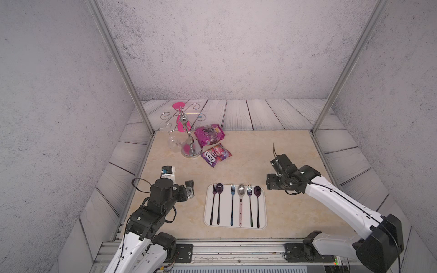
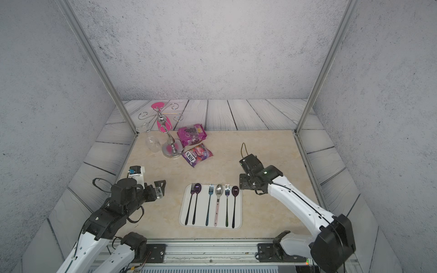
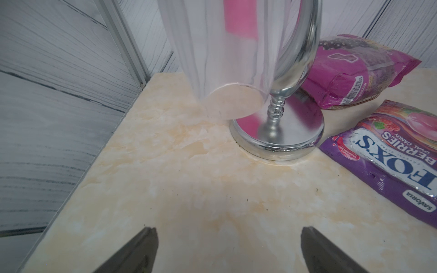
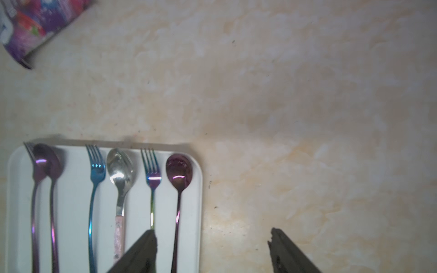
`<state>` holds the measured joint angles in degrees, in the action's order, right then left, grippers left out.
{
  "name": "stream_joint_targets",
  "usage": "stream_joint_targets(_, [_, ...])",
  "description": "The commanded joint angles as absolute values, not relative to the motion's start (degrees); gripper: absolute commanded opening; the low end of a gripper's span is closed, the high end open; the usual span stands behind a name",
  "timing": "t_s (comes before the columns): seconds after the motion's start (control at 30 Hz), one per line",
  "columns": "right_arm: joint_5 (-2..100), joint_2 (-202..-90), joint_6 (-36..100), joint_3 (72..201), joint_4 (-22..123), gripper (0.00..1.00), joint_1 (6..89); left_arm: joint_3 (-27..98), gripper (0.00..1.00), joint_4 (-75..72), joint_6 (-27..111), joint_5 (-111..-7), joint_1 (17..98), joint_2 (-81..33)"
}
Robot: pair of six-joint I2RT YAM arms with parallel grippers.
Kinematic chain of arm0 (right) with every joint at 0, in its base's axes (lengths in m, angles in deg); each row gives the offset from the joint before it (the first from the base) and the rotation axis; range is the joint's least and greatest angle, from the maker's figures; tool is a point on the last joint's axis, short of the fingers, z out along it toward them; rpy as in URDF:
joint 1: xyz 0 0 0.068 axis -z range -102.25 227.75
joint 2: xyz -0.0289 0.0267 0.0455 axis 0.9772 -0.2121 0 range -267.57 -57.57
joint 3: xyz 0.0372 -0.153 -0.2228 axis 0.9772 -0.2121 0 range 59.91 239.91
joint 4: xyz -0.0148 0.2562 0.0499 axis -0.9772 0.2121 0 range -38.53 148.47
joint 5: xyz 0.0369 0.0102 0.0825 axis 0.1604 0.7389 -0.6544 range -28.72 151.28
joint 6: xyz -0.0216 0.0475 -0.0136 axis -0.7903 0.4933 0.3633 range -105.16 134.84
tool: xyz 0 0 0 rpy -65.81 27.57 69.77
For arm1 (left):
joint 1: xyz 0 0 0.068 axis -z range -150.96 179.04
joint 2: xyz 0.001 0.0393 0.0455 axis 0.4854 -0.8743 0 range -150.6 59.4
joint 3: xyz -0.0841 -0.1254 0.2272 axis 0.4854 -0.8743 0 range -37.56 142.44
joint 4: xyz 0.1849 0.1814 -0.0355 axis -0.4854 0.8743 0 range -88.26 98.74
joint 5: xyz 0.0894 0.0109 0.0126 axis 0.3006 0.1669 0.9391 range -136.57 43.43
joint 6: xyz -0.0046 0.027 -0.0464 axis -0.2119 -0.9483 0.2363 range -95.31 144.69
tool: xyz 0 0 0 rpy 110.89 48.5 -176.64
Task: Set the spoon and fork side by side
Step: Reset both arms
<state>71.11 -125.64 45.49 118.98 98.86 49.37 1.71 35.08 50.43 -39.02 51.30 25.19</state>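
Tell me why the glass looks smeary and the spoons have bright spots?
Left wrist view: the wine glass is close to the lens, so it blurs. Right wrist view: slightly soft, with light glinting off the silver spoon and a purple spoon.

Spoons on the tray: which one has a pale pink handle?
The silver spoon, between the blue fork and the rainbow fork. The left purple spoon and the right purple spoon have dark handles.

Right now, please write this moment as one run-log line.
left gripper open | right gripper open | tray: three forks, three spoons, alternating
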Motion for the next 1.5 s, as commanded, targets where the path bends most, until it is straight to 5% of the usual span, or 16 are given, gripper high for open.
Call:
stream_joint_targets(0.0, [66.1, -119.5, 31.3, 116.4, 89.9, 0.99, 58.7, 0.7, 1.00, 26.7, 46.1, -27.4, 51.2, 20.6])
stream_joint_targets(0.3, [56.1, -121.7, 18.8, 96.5, 43.1, 0.99, 77.3, -7.9, 1.00, -4.9, 27.8, -8.0, 50.8, 1.4])
stream_joint_targets(0.73, [57.9, -138.3, 20.1, 83.9, 11.8, 0.99, 81.5, -17.2, 1.00, -37.0, 22.8, -24.3, 39.2, -13.0])
stream_joint_targets(1.07, [55.5, -145.2, 18.6, 84.9, 7.6, 0.99, 81.1, -17.7, 1.00, -55.2, 22.2, -40.2, 32.7, -28.2])
stream_joint_targets(1.2, [59.0, -145.6, 17.7, 86.5, 10.5, 0.99, 79.2, -11.2, 1.00, -40.9, 25.4, -42.2, 30.0, -28.6])
stream_joint_targets(1.47, [59.6, -145.7, 17.6, 86.8, 10.9, 0.99, 79.1, -10.6, 1.00, -41.0, 25.9, -47.4, 27.4, -28.3])
